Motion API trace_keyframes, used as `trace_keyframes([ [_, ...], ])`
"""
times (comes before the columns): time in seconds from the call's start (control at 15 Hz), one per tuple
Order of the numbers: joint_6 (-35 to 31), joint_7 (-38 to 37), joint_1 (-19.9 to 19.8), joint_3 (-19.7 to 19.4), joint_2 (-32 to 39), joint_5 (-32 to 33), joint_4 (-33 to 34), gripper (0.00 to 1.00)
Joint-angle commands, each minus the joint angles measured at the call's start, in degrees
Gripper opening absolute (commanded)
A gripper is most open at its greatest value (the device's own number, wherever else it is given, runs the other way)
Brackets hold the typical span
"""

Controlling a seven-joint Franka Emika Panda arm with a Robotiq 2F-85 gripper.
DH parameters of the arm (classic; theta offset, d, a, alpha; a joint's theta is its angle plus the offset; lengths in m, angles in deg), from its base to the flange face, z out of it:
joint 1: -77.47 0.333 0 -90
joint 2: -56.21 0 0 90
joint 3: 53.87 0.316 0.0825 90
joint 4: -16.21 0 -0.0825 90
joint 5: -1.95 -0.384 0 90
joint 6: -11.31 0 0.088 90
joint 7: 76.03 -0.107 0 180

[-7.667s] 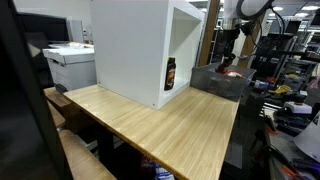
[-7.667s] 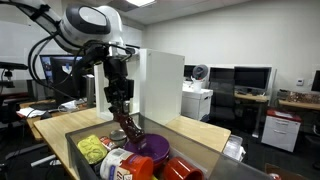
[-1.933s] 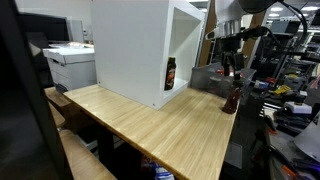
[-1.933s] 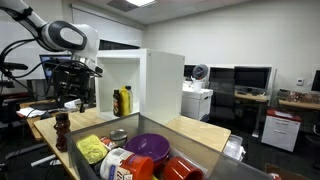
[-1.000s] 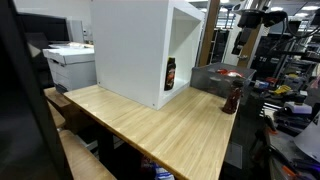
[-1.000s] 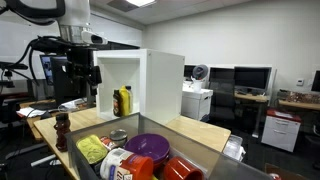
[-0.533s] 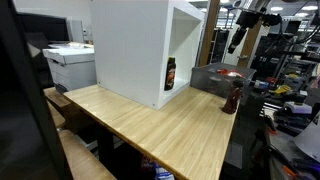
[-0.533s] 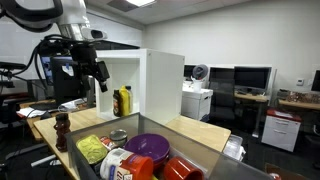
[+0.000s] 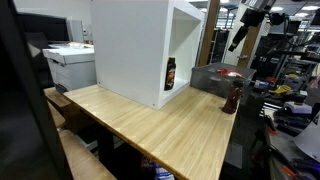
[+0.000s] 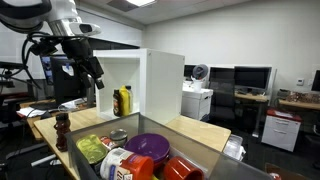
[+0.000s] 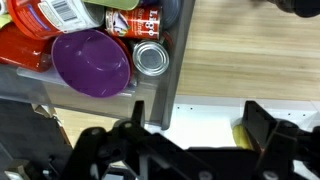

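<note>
High in the upper right of an exterior view, the gripper (image 9: 236, 39) hangs well above the counter (image 9: 160, 125). Its jaws are spread wide with nothing between them. The wrist view confirms it: the two dark fingers (image 11: 265, 125) stand far apart along the bottom edge of the frame, and only the scene below shows between them.

The brown bottle stands upright on the counter, right of centre, just beside the dark bin (image 9: 214, 77) and well below the gripper, touching neither. From the opposite side the same bottle (image 10: 62, 130) sits at the lower left of the frame. It is close to the bin's near corner, with the gripper (image 10: 96, 74) up in the upper left.

Judging from how things lie, the bottle is out on the counter and free of any hold, so that much looks done. The bin (image 10: 205, 152) holds everything else:
- a purple bowl (image 11: 92, 62) in the upper left of the wrist view
- a tin can (image 11: 152, 58) just right of the bowl
- a red labelled can (image 11: 138, 21) above the tin
- a yellow-green item (image 10: 92, 148) at the bin's left end

A white cabinet (image 9: 130, 50) fills the middle of the counter, with a dark bottle (image 9: 171, 73) standing in its open side. None of these is touched.
</note>
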Motion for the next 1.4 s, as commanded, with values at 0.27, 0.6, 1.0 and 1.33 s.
trace_keyframes([
  [0.27,11.9,-2.8,2.8,0.7,0.4,-3.8,0.2,1.00],
  [0.6,15.6,-2.7,7.0,1.4,1.9,-9.2,0.1,1.00],
  [1.0,14.6,-3.0,9.4,2.8,6.2,-10.6,0.0,1.00],
  [1.33,12.3,-3.9,9.6,4.2,10.5,-10.0,0.0,1.00],
])
